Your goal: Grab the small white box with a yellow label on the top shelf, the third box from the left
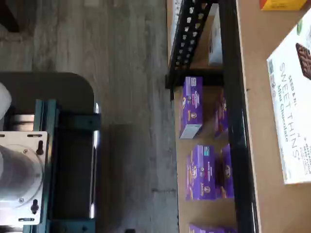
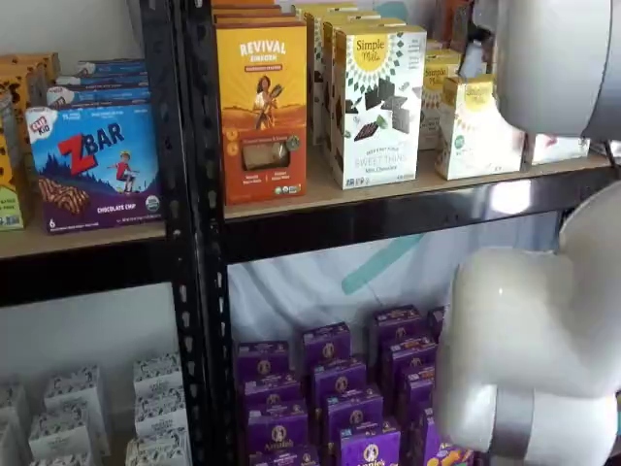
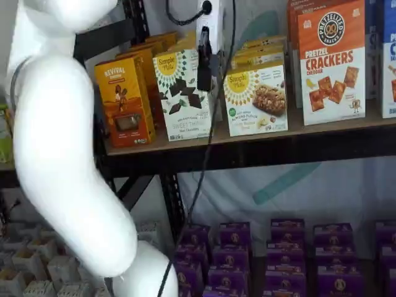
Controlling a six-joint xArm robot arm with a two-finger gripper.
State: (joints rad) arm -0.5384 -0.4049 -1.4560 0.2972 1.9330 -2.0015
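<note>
The small white box (image 3: pixel 257 99), with a yellow sunburst logo, a green dot and pictured cookies, stands upright on the top shelf (image 3: pixel 322 131); it also shows in a shelf view (image 2: pixel 473 131) on the tan board (image 2: pixel 320 197). My gripper (image 3: pixel 205 77) hangs from the view's top edge with a cable beside it, in front of the shelf, just left of the small white box and over the edge of the tall white box. Its black fingers show as one dark shape with no plain gap. No box is in them. The wrist view does not show the small white box.
A tall white Sweet Thins box (image 3: pixel 182 93) (image 1: pixel 291 97) and an orange Revival box (image 3: pixel 124 102) stand to the left, and an orange-topped cracker box (image 3: pixel 331 59) to the right. Purple boxes (image 2: pixel 340 388) fill the lower shelf. The arm's white links (image 2: pixel 534 340) stand in front.
</note>
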